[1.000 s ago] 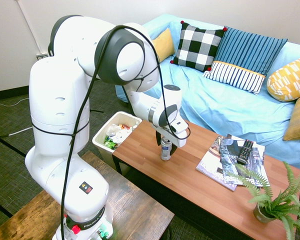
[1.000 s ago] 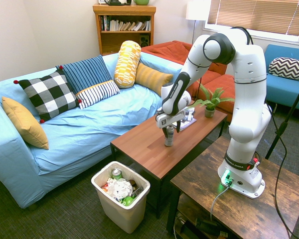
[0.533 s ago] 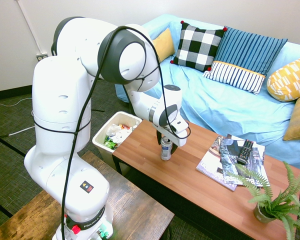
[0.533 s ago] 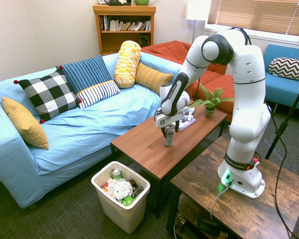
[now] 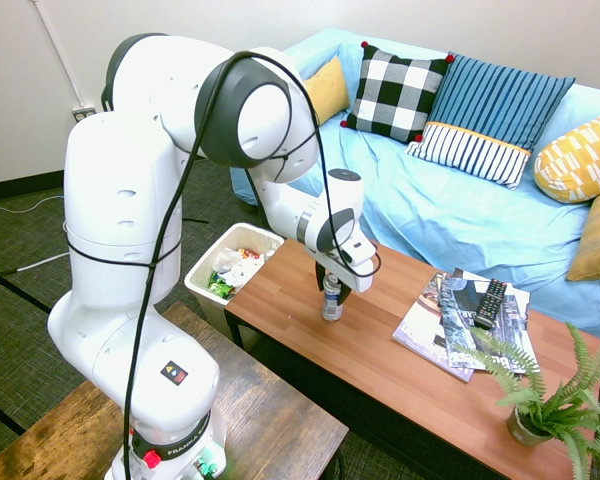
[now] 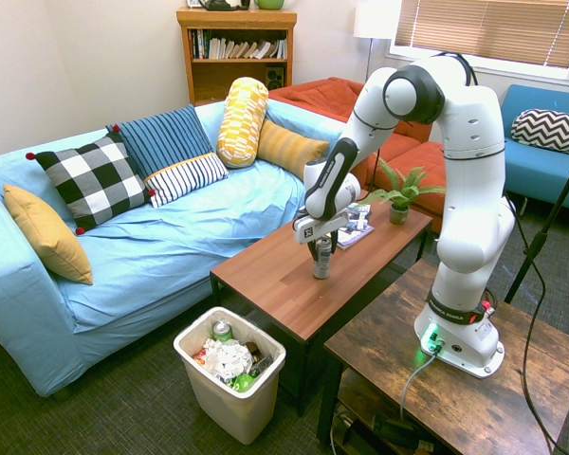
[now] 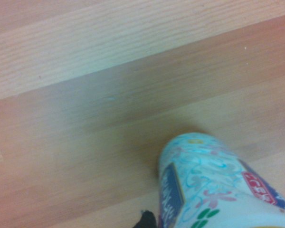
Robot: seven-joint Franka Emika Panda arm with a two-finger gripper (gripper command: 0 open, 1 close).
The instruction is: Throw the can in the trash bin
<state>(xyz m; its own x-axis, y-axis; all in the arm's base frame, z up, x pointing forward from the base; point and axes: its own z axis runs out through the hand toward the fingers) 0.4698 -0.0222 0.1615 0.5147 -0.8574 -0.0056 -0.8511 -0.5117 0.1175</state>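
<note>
Gripper (image 5: 332, 286) fingers are on both sides of the can (image 5: 332, 303) near its top, just starting to close; the can stands upright on the tabletop (image 5: 385, 375), in from the edges — closer to the short edge by the trash bin (image 5: 199, 284) than to the end with the plant (image 5: 527, 424). Reaching looks done; the can seems to be down on the wood, so the gripping and the lift are left, then the trip past that short edge to the bin — and last, letting go over the bin's open top.
</note>
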